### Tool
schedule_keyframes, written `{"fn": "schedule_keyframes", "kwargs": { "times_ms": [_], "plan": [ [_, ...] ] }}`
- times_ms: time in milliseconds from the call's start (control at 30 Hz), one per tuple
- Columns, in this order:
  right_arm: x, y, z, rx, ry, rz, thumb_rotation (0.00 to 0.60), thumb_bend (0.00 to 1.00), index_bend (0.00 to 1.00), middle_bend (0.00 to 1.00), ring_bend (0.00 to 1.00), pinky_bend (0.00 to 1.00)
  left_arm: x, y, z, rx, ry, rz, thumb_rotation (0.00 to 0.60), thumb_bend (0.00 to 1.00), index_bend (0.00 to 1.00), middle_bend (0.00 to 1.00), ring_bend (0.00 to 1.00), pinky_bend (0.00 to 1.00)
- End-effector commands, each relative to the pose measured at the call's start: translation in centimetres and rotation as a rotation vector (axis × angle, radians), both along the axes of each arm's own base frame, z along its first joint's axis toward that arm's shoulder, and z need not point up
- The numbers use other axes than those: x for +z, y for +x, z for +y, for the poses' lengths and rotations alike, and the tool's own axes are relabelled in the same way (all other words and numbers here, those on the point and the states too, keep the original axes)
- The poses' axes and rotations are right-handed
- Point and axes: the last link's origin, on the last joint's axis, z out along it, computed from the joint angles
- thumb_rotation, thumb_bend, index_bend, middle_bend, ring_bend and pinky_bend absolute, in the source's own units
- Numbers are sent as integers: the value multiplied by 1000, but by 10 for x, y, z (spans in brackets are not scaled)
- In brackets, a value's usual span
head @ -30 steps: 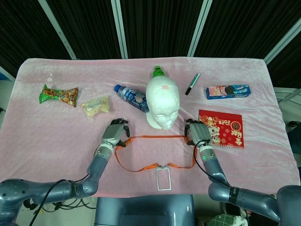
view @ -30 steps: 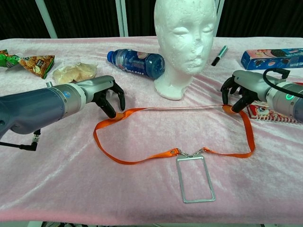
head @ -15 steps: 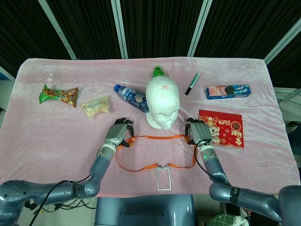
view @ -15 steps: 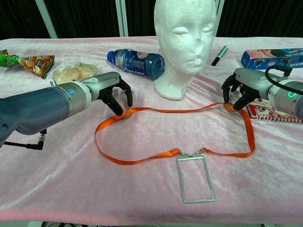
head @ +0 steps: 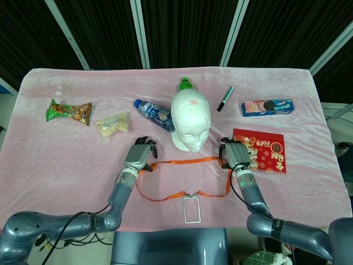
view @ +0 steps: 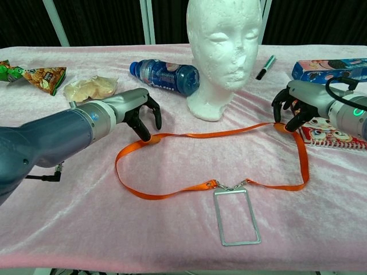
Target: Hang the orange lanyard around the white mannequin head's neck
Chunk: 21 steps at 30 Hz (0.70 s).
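Note:
The white mannequin head (head: 190,118) (view: 223,46) stands upright mid-table, facing me. On the pink cloth in front of it lies the orange lanyard (head: 182,162) (view: 212,135), its clear badge holder (head: 191,210) (view: 236,216) nearest me. My left hand (head: 140,154) (view: 137,112) touches the strap's left corner. At the right corner, my right hand (head: 234,155) (view: 298,106) pinches the strap. The top span runs between the two hands, just in front of the head's base.
A blue bottle (head: 154,113) (view: 166,76) lies left of the head, and a green-capped bottle (head: 185,84) stands behind it. To the right are a marker (head: 225,98), a cookie box (head: 267,107) and a red booklet (head: 259,150). Snack bags (head: 69,112) lie far left.
Both hands have barely moved. The left hand has shifted slightly right, so the loop is narrower.

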Motion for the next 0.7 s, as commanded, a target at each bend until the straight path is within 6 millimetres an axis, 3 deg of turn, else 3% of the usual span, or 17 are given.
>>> {"fn": "schedule_keyframes", "kwargs": {
  "times_ms": [33,500,700],
  "plan": [
    [1,0,0,-1,-1,-2,600,453,694,210,230,213,-3,1,-2,-11,-2,14,600,319,545,178,0,0],
    [4,-2,0,2,-7,-1,600,457,702,213,231,212,-8,4,-4,-43,14,62,600,420,591,190,0,0],
    [7,0,0,7,-12,-5,600,497,757,219,232,213,-8,9,-7,-37,6,24,600,450,604,198,0,0]
  ]
}}
